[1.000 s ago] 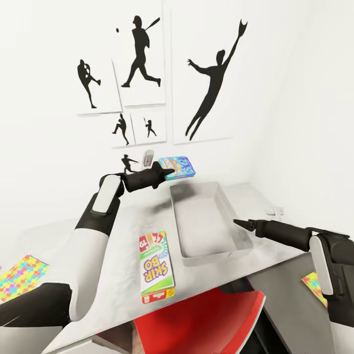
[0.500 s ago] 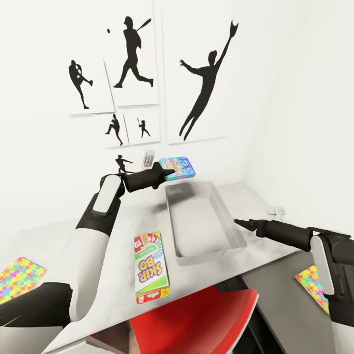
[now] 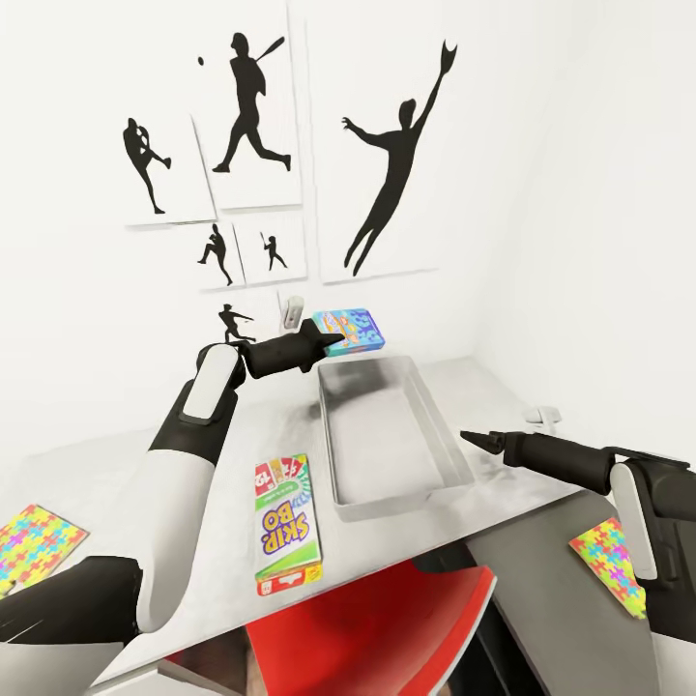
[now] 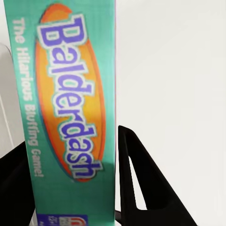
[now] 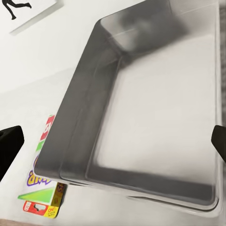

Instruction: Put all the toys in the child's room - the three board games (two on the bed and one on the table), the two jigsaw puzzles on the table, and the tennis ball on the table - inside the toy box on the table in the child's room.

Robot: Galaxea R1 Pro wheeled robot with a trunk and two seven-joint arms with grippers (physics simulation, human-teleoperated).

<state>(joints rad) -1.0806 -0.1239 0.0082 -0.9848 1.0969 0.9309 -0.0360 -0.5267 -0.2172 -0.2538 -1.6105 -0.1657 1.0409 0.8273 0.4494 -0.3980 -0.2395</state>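
Note:
My left gripper (image 3: pixel 329 340) is shut on the blue cartoon board game (image 3: pixel 350 330), held level in the air over the far end of the toy box (image 3: pixel 333 454). Close up, the left wrist view has the game's "Balderdash" side (image 4: pixel 66 117) between the two fingers (image 4: pixel 136 188). The light grey toy box stands empty on the table (image 3: pixel 232 435). A SKIP-BO board game (image 3: pixel 283 523) lies flat left of it. My right gripper (image 3: pixel 476 440) hovers open beside the box's near right corner, looking into the box (image 5: pixel 155 117). Jigsaw puzzles lie at the far left (image 3: pixel 34 541) and on the darker wing (image 3: pixel 607 561).
A red chair (image 3: pixel 387 619) is tucked under the table's front edge. A small white part of my right arm shows by its gripper, and a small white upright part of my left arm shows behind the left gripper. Silhouette posters (image 3: pixel 387 164) cover the wall.
The whole picture has slid left and a little down, so the camera moved. Both arms keep the same pose, and the blue game stays in the left gripper.

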